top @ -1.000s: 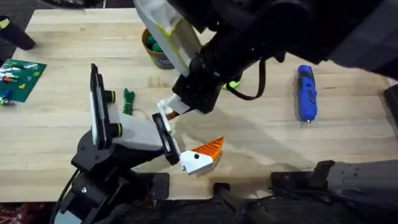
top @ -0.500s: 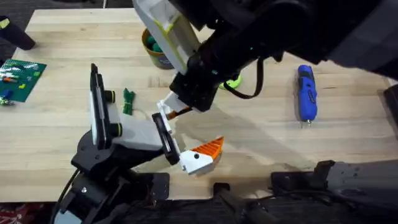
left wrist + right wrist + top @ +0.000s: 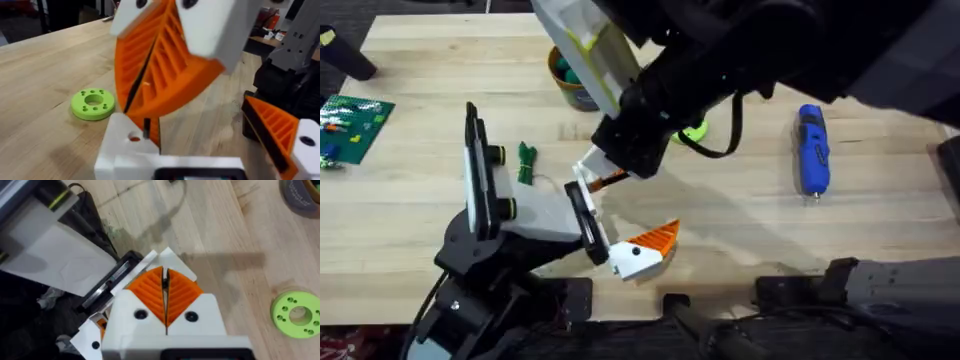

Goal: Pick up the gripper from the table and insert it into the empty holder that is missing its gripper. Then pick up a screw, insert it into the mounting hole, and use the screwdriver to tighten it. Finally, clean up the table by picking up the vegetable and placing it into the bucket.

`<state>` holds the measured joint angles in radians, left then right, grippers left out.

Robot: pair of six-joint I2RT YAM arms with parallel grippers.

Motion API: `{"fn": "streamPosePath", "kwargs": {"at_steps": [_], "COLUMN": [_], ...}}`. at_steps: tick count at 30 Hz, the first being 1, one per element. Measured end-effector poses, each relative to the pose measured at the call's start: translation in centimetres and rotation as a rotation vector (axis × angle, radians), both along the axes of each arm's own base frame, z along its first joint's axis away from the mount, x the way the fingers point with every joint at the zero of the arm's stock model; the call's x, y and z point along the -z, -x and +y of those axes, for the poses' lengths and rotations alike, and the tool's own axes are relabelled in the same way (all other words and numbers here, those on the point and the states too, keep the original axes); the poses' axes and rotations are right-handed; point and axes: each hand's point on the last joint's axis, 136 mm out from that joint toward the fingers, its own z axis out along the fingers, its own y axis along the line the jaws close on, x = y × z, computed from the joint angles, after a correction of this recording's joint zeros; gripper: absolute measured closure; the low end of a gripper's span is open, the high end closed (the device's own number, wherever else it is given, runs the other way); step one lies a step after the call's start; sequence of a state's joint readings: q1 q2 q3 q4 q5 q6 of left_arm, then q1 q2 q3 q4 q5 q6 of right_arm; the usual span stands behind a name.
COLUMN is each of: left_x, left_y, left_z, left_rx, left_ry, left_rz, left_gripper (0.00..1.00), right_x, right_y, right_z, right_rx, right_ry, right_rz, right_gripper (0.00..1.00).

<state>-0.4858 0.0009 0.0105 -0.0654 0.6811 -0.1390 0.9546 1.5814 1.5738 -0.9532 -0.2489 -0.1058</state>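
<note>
Above the holder point(image 3: 535, 215), the right gripper point(image 3: 165, 287) angles down, orange pads pressed together; the bucket point(image 3: 568, 82) holds green items.

A lime-green ring with small holes point(image 3: 93, 103) lies flat on the counter point(image 3: 740, 215); a green circuit board point(image 3: 352, 125) rests near its far-left edge

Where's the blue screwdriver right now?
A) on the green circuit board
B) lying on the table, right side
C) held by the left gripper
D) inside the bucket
B: in the overhead view the screwdriver lies flat on the table, off to the right, with no gripper on it.
</note>
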Motion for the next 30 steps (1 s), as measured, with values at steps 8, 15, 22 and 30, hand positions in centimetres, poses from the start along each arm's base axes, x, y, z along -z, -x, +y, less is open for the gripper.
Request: {"fn": "streamPosePath", "kwargs": {"at_steps": [8, 15, 22, 30], "left_x": [0.0, -0.01, 0.0, 0.0], "left_y": [0.0, 0.0, 0.0, 0.0], "left_z": [0.0, 0.0, 0.0, 0.0], "left_rx": [0.0, 0.0, 0.0, 0.0], "left_ry": [0.0, 0.0, 0.0, 0.0], "left_rz": [0.0, 0.0, 0.0, 0.0], "left_gripper": [0.013, 0.014, 0.014, 0.015], "right_x": [-0.67, -0.46, -0.3, -0.44], "right_y": [-0.21, -0.47, -0.77, -0.34], "right_z": [0.3, -0.09, -0.37, -0.09], "right_rx": [-0.005, 0.003, 0.012, -0.003], "right_ry": [-0.018, 0.004, 0.021, 0.004], "right_rz": [-0.017, -0.032, -0.048, -0.028], "right_gripper": [0.991, 0.991, 0.991, 0.991]}}
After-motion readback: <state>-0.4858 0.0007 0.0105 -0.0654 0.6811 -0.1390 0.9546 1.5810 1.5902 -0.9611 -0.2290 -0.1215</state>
